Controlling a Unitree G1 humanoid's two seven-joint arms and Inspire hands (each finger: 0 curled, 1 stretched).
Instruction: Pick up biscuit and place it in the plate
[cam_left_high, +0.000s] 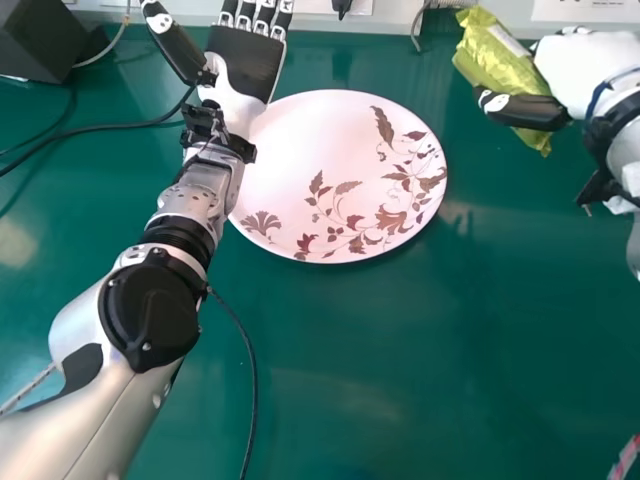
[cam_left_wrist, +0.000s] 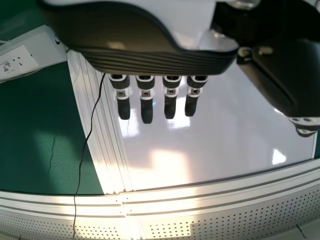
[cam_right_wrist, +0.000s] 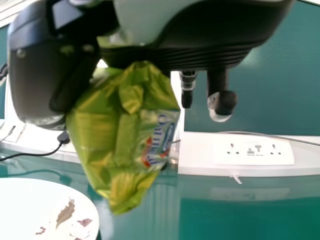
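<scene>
The yellow-green biscuit packet (cam_left_high: 497, 62) is held at the upper right of the head view by my right hand (cam_left_high: 525, 110), its thumb across the packet. In the right wrist view the packet (cam_right_wrist: 131, 135) hangs from the right hand (cam_right_wrist: 210, 55), pinched at the thumb side. The floral plate (cam_left_high: 340, 180) lies on the table to the left of the packet; part of the plate (cam_right_wrist: 45, 207) shows in the right wrist view. My left hand (cam_left_high: 245, 65) is at the plate's far left edge, fingers straight and holding nothing; in the left wrist view, the left hand (cam_left_wrist: 150, 55) has its fingers extended.
A dark box (cam_left_high: 45, 38) stands at the far left of the green table (cam_left_high: 400, 370). Black cables (cam_left_high: 90, 130) run beside and under the left arm. A white socket strip (cam_right_wrist: 235, 152) lies along the table's back. A striped object (cam_left_high: 625, 458) pokes in at the lower right.
</scene>
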